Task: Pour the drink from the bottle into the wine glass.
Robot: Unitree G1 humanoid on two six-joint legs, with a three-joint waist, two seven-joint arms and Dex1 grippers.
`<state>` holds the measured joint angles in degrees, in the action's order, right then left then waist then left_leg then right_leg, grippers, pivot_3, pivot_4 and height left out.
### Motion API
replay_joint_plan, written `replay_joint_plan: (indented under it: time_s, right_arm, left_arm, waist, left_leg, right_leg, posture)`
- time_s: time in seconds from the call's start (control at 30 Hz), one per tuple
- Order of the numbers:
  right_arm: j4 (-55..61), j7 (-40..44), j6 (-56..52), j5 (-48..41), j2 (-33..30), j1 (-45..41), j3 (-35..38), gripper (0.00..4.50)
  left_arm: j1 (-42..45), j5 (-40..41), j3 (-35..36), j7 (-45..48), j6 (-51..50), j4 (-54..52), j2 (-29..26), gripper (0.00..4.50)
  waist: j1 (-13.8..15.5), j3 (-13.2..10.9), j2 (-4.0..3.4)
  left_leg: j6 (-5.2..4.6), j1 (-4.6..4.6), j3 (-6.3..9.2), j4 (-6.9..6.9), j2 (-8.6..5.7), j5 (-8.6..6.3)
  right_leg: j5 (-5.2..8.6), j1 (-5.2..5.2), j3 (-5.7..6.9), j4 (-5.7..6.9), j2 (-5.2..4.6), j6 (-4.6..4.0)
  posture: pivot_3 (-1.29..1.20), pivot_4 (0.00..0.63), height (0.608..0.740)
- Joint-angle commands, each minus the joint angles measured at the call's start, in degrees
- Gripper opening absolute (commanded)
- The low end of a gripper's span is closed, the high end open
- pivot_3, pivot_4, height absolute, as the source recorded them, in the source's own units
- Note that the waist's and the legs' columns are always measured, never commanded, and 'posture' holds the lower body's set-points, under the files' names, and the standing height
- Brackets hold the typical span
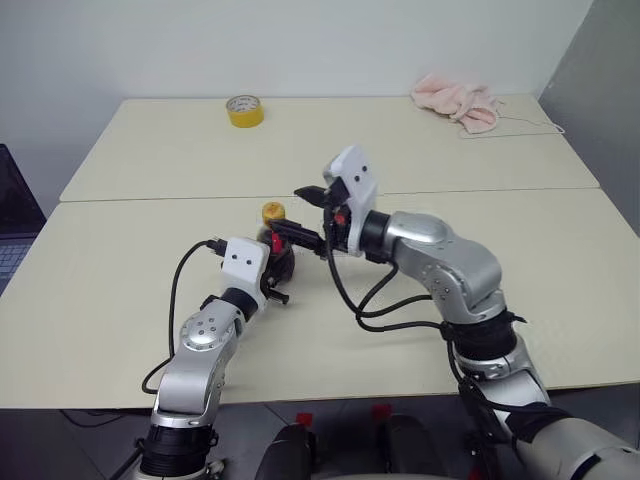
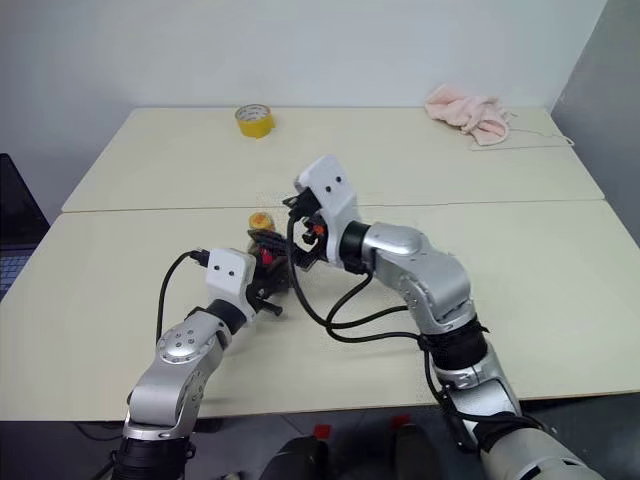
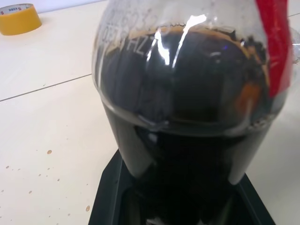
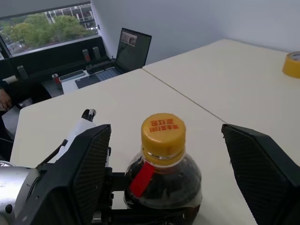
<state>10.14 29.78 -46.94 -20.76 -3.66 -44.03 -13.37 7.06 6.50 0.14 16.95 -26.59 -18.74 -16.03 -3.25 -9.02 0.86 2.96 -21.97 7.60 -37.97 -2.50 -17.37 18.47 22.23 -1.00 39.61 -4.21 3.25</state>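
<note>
The bottle (image 1: 277, 246) stands upright on the near table, with a yellow-orange cap (image 4: 163, 131) and a red label strip. The dark drink (image 3: 187, 117) fills its bulbous body. My left gripper (image 1: 283, 264) is shut on the lower body of the bottle, reaching in from the near left. My right gripper (image 1: 301, 215) comes in from the right at cap height and is open. In the right wrist view its two black fingers (image 4: 262, 173) stand wide on either side of the cap without touching it. The wine glass is hidden.
A yellow tape roll (image 1: 245, 110) lies on the far table, and a pink cloth (image 1: 458, 102) sits at its far right. A seam (image 1: 150, 198) divides the two tables. A laptop (image 4: 131, 49) stands beyond the left table edge.
</note>
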Motion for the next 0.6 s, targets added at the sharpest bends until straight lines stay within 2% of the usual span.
replay_joint_plan:
  time_s: [0.03, 0.4, 0.53, 0.6]
  right_arm:
    - [-0.93, -0.43, 3.09, 1.33, 1.6, -2.3, -1.5, 4.03]
    - [-4.39, -0.29, 6.44, 3.47, 3.52, -2.62, -2.2, 4.03]
    - [-4.67, 0.1, 6.88, 4.02, 3.36, -2.36, -2.77, 3.17]
    - [-4.75, 0.09, 7.0, 4.12, 3.41, -2.26, -2.86, 2.43]
  left_arm:
    - [0.56, 0.02, 0.32, 0.03, 2.12, -2.11, -0.15, 0.9]
    - [0.62, -0.15, 0.33, -0.07, 2.49, -1.9, -0.19, 0.9]
    - [0.83, -0.21, 0.31, -0.05, 2.59, -1.67, -0.19, 0.9]
    - [0.88, -0.23, 0.29, -0.06, 2.62, -1.62, -0.17, 0.9]
  waist:
    - [0.0, 0.0, 0.0]
    - [-0.01, 0.0, 0.0]
    - [-0.01, 0.0, 0.0]
    - [-0.01, 0.0, 0.0]
  left_leg:
    - [0.0, 0.0, 0.0, 0.0, 0.0, 0.0]
    - [0.0, 0.0, 0.0, 0.0, 0.0, 0.0]
    - [0.0, 0.0, 0.0, 0.0, 0.0, 0.0]
    - [0.0, 0.0, 0.0, 0.0, 0.0, 0.0]
  right_leg:
    - [0.0, 0.0, 0.0, 0.0, 0.0, 0.0]
    - [0.0, 0.0, 0.0, 0.0, 0.0, 0.0]
    - [0.0, 0.01, 0.0, 0.0, 0.0, 0.0]
    - [0.0, 0.01, 0.01, 0.0, 0.0, 0.0]
  posture:
    - [0.0, 0.15, 0.74]
    - [0.0, 0.15, 0.74]
    - [0.0, 0.15, 0.74]
    - [0.0, 0.15, 0.74]
